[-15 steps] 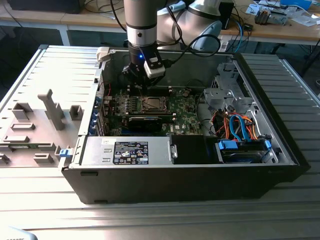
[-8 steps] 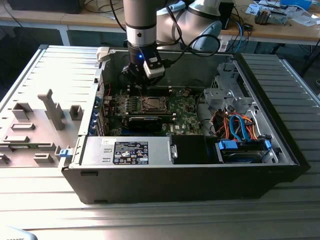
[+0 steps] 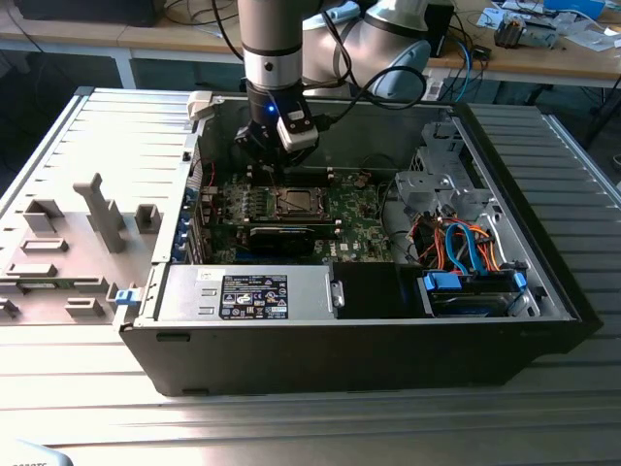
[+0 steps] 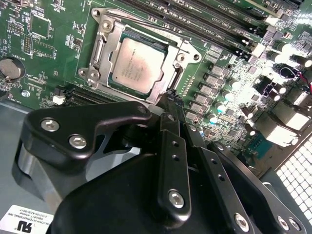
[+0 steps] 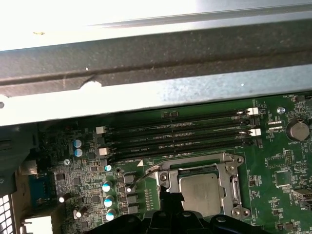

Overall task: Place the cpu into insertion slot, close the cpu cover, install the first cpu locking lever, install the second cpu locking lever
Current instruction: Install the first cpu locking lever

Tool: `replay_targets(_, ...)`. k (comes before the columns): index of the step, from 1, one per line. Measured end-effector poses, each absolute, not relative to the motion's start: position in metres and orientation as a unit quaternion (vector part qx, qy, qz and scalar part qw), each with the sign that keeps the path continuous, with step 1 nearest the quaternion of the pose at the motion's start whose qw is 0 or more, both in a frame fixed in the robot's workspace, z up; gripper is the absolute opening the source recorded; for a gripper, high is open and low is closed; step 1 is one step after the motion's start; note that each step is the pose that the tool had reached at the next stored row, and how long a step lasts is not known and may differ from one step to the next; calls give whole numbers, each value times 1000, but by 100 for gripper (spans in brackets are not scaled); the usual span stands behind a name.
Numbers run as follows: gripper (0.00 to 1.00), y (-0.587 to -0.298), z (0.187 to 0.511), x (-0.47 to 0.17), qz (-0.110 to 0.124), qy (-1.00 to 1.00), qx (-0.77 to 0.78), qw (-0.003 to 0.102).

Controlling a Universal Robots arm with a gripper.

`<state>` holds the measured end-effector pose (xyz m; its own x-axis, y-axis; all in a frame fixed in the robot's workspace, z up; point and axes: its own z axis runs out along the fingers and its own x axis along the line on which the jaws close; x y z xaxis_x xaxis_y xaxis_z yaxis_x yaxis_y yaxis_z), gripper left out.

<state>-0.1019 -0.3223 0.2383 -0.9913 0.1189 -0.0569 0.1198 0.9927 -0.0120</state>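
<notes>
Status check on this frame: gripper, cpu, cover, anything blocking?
Gripper low over the socket edge, fingers together, holding nothing visible. Cpu seated in the insertion slot, cpu cover down around it. Nothing blocking.

The robot's one arm (image 3: 274, 39) reached straight down, and its black gripper (image 4: 170, 103) hung low with its two fingers (image 4: 171, 146) pressed close together at the tips.
</notes>
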Motion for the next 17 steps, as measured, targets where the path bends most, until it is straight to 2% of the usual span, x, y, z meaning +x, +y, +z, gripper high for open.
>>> replay_targets(17,11,-318,242,-115,-7,998,60,29)
